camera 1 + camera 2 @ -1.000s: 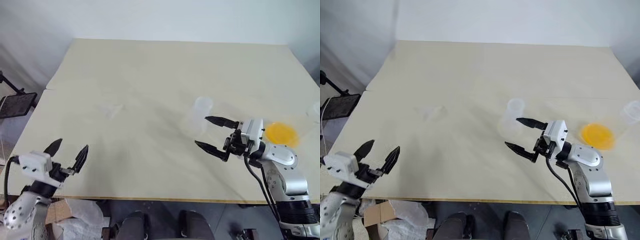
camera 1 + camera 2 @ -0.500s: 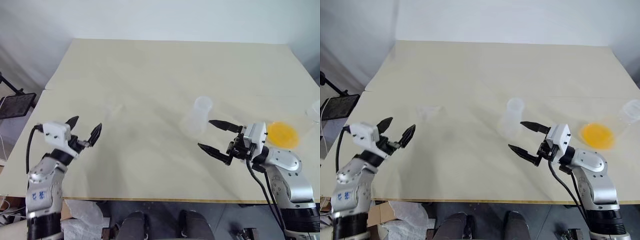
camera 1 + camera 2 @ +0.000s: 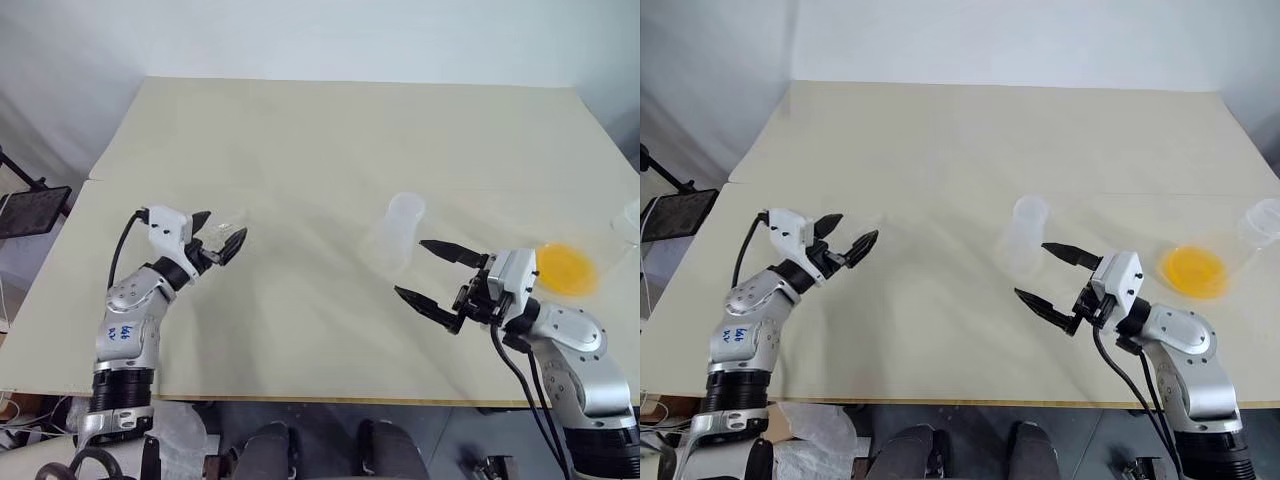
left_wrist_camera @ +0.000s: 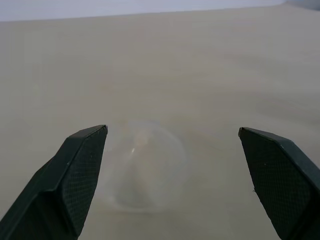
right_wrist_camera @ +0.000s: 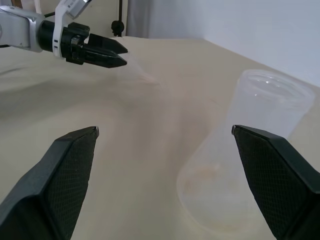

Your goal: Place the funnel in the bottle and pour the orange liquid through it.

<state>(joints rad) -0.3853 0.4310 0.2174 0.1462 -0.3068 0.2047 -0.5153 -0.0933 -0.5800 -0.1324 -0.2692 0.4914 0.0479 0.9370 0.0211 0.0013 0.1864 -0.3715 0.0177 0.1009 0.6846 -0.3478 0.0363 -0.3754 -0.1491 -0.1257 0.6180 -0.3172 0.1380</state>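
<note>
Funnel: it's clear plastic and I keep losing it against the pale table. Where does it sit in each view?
Left eye view: funnel left of centre, at the open jaws of the left gripper.
Right eye view: funnel faint, again left of centre by that gripper.
Left wrist view: funnel on the table between the gripper's two black fingers.
Right wrist view: funnel just past the left gripper's tips.
Shared landmark: the left gripper.

A beige table (image 3: 330,140) carries funnel (image 4: 145,167), bottle (image 3: 393,236), orange liquid (image 3: 563,268).
</note>
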